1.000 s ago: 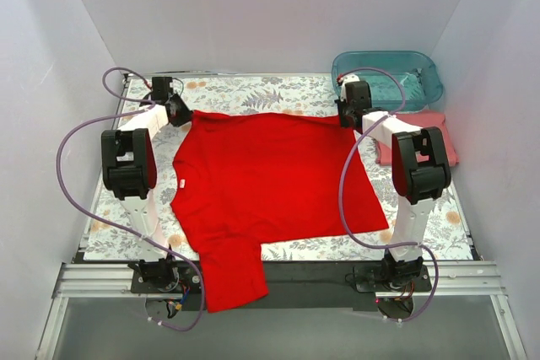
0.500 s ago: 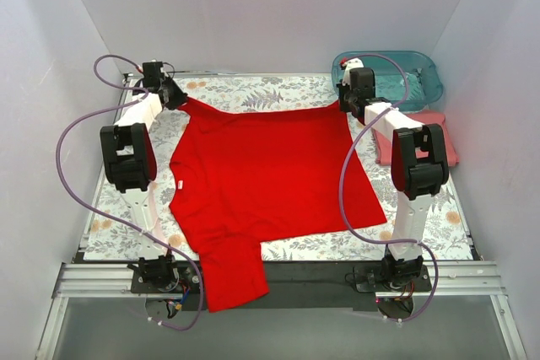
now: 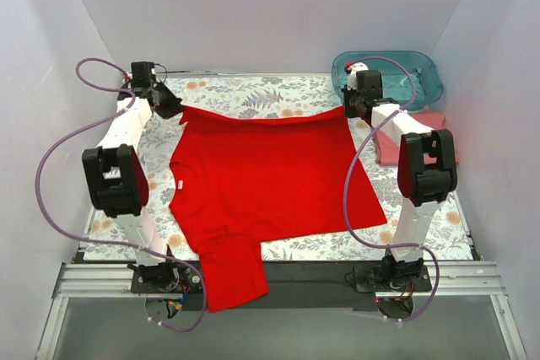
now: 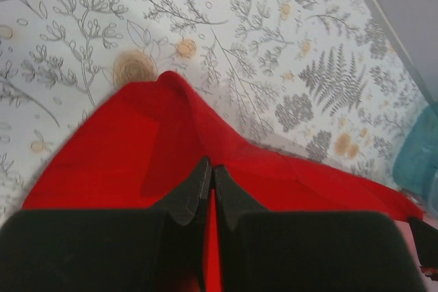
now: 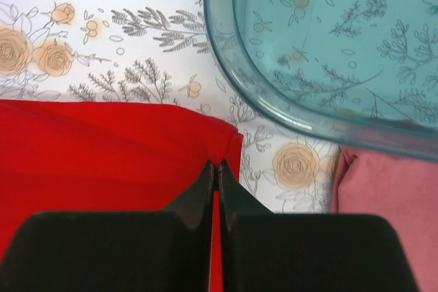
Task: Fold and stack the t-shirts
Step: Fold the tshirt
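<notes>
Grip confirmed: left jaws and right jaws each closed on a far corner of the red t-shirt (image 3: 270,179). Its body lies nearward of them, held edge spanning left-right.

The red t-shirt (image 3: 261,179) is a plain bright red with no print, spread over the middle of the tabletop. The tabletop (image 3: 253,90) is white, patterned with grey ferns, leafy sprigs and pale orange flowers. In the far right corner the tub (image 3: 426,65) is see-through teal, and the pink t-shirt (image 5: 387,227) beside it, at the right edge, is a plain dull salmon. The left gripper (image 4: 209,167) and right gripper (image 5: 215,166) are black. The left arm (image 3: 126,126) and right arm (image 3: 396,124) are white with black joints, and their cables (image 3: 345,200) are purple.
</notes>
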Controlling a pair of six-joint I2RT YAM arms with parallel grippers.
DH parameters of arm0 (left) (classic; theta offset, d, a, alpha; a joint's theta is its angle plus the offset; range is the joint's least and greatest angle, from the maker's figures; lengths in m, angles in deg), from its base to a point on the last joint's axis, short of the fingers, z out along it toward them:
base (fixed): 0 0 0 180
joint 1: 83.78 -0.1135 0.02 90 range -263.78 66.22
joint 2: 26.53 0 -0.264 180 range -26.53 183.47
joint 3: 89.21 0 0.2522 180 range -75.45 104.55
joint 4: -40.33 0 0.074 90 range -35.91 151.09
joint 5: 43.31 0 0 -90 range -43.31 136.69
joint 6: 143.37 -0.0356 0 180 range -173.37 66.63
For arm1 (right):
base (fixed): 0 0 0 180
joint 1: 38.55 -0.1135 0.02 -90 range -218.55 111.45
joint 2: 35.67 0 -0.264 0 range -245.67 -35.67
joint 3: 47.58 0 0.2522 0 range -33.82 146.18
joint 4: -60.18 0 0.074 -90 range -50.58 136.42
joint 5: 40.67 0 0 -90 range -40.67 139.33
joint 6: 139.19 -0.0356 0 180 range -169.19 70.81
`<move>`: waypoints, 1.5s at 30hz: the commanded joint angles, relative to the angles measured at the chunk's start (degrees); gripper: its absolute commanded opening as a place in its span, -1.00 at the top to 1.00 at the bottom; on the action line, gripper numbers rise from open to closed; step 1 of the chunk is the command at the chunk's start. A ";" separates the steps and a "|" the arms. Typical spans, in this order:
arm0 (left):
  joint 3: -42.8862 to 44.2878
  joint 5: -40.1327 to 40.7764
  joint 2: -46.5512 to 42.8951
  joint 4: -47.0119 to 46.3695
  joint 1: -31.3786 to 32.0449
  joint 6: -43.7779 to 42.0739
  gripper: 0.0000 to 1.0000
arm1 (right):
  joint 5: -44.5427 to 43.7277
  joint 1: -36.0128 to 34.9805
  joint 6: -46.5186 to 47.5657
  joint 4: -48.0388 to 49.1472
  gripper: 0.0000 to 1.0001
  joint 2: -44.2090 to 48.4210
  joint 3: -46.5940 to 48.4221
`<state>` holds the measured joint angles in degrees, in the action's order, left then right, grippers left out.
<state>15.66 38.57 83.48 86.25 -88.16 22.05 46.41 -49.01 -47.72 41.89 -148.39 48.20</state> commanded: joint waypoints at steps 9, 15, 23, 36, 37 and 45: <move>-18.66 -3.30 -27.38 6.86 -0.10 5.44 1.00 | 0.63 0.79 -2.97 -7.85 0.97 10.33 -3.79; -27.46 -6.29 -37.05 6.86 -0.10 8.60 1.00 | 0.46 0.79 -4.72 -10.22 0.97 13.05 -7.30; -32.39 -10.15 -44.79 9.14 -0.10 9.31 1.00 | -2.35 0.79 -7.18 -12.51 0.97 16.83 -13.01; -42.15 -13.58 -50.07 9.23 -0.10 8.96 1.00 | -1.82 0.97 -9.30 -12.78 0.90 10.25 -16.01; -42.68 -13.94 -50.34 9.15 -0.19 8.96 1.00 | -1.92 0.97 -9.30 -12.87 0.82 9.81 -16.01; -44.36 -14.56 -50.17 7.57 -0.10 7.38 1.00 | -2.18 0.53 -8.86 -14.27 0.25 10.85 -15.57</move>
<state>-29.04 25.19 34.11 94.82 -88.16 30.86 44.53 -48.31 -56.55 28.07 -139.54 32.66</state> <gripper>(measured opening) 0.009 0.348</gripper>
